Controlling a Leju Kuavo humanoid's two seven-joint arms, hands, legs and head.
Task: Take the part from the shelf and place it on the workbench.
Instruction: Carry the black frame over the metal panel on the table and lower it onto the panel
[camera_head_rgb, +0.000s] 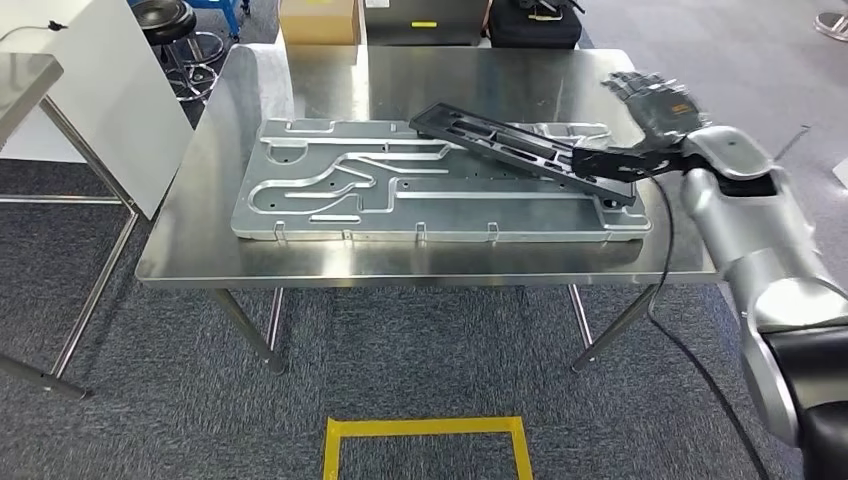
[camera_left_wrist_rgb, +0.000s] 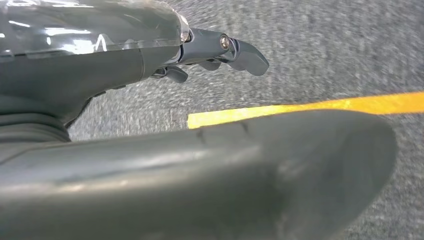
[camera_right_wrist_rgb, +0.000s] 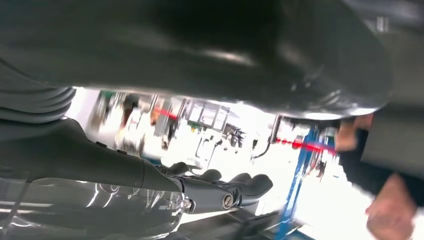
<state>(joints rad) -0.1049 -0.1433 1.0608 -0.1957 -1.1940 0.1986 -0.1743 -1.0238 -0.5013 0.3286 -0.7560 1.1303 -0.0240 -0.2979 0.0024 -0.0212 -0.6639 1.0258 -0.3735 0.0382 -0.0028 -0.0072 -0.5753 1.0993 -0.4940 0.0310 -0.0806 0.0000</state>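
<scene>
Head view first: bench (camera_head_rgb: 200, 230) of bright steel carries a large grey plate (camera_head_rgb: 330, 200) with milled channels, lying flat and filling most of the top; across the plate's right half lies the part (camera_head_rgb: 520, 145), a long black slotted frame, set at a slant with its near-right end propped a little above the plate; the right hand (camera_head_rgb: 655, 100) stands beside that end with fingers stretched out and apart, gripping nothing, while a dark piece at the wrist reaches toward the frame's end, and whether it touches I cannot tell; I judge the part is already set down and the hand free to draw off; open room lies to the right past the bench's edge and toward the far side, where a box (camera_head_rgb: 318, 20) and a dark case (camera_head_rgb: 535, 25) stand behind the bench; a stool (camera_head_rgb: 170, 25) sits far left.

Left wrist view: left hand (camera_left_wrist_rgb: 220, 52) hangs over grey carpet (camera_left_wrist_rgb: 325, 50) crossed by a yellow line (camera_left_wrist_rgb: 310, 106); its fingers curl loosely round nothing.

Right wrist view: right hand's fingers (camera_right_wrist_rgb: 240, 185) lie straight and bare; a person's hand (camera_right_wrist_rgb: 392, 210) shows blurred nearby.
</scene>
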